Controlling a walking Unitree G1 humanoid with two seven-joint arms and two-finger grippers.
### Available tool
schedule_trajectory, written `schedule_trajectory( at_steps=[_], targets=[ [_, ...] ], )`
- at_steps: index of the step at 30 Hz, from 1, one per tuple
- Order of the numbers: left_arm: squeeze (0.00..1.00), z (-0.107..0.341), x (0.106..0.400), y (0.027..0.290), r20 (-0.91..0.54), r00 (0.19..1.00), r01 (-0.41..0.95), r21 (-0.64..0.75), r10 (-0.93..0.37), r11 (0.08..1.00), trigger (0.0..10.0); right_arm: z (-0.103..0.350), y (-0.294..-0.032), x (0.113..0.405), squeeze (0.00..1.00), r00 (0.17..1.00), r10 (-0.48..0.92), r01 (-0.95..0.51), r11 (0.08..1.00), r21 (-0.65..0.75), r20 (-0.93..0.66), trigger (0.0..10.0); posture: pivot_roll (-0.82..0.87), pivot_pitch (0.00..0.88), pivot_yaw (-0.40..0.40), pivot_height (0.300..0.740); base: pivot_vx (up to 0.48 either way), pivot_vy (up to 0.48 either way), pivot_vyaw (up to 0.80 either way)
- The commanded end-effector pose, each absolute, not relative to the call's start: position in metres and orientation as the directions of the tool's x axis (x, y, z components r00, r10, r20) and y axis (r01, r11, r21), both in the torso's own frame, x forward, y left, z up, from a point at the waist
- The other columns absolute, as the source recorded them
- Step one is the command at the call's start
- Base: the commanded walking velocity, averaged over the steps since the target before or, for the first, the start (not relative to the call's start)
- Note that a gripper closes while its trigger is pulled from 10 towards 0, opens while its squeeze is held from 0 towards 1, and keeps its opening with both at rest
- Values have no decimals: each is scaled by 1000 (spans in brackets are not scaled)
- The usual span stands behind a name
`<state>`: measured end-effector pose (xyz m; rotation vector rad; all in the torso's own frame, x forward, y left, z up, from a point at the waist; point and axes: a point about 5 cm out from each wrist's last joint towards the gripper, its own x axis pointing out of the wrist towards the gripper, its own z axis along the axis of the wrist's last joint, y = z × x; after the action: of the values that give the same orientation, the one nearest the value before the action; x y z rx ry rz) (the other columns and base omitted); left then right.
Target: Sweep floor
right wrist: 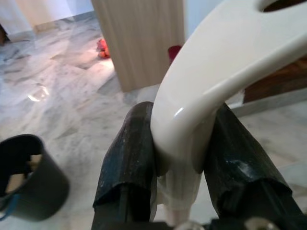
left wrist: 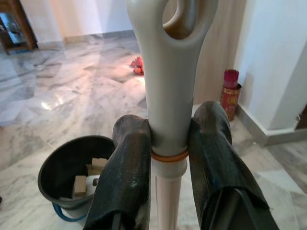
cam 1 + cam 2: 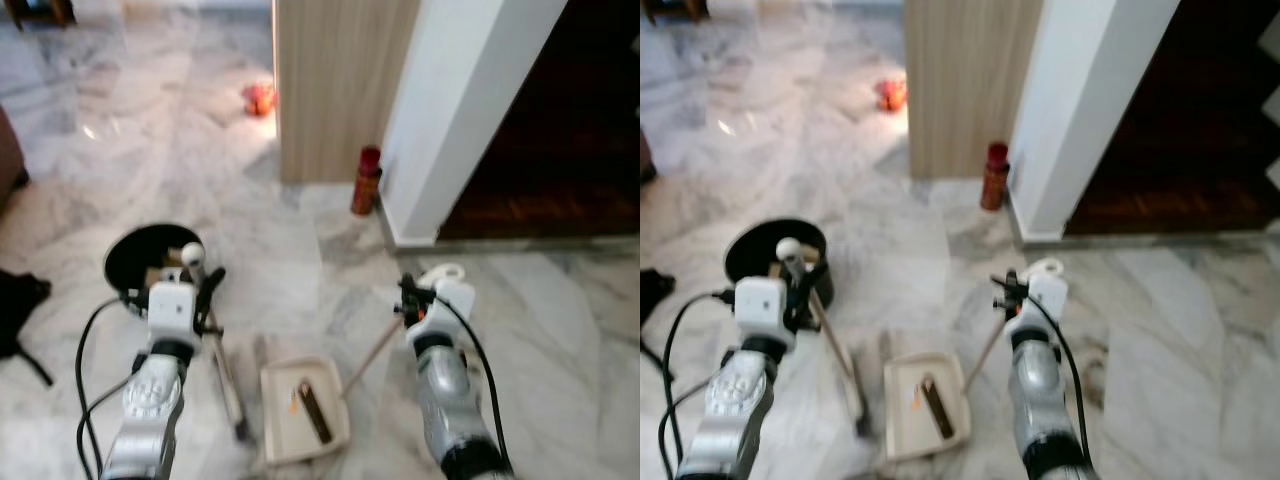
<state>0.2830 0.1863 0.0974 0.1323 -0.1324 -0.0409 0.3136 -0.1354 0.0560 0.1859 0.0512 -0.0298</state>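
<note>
Broom (image 3: 226,375) and dustpan (image 3: 303,410) are meeting on the marble floor (image 3: 300,260) ahead: left gripper (image 2: 168,143) is pinching the broom handle (image 2: 168,72), right gripper (image 1: 180,143) is pinching the dustpan handle (image 1: 216,72). Two pieces, seemingly debris, are lying in the pan. Keeping the pan lip flat is helping short strokes. Bucket (image 3: 150,262), wooden panel (image 3: 340,90) and red canister (image 3: 366,180) are bounding open floor.

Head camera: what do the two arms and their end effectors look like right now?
Both arms are ribbed silver metal. The left arm has a white box at the wrist and looping black cables. The right arm has a white wrist housing and one black cable. Each end effector has two long black fingers, matte and slightly scuffed.
</note>
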Motion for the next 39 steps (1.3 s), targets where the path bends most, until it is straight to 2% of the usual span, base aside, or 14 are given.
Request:
schedule_trajectory(
  at_steps=[1,9,14,39],
  targets=[
    [0,101,284,181,148,987,50,129,-69,990,10000,58,-138,314,0,999,-36,43,978,203,-39,10000,100,126,-49,740,0,311,0],
    [0,101,284,180,147,986,55,129,-74,990,10000,58,-135,313,0,999,-15,22,980,198,-39,10000,98,124,-47,740,0,310,0],
    [0,101,284,180,147,986,55,128,-74,990,10000,59,-135,313,0,999,-14,20,980,199,-33,10000,98,121,-47,740,0,311,506],
    [0,101,284,178,148,986,60,128,-79,990,10000,58,-134,314,0,999,-2,10,977,212,-40,10000,100,116,-48,740,0,310,0]
  ],
)
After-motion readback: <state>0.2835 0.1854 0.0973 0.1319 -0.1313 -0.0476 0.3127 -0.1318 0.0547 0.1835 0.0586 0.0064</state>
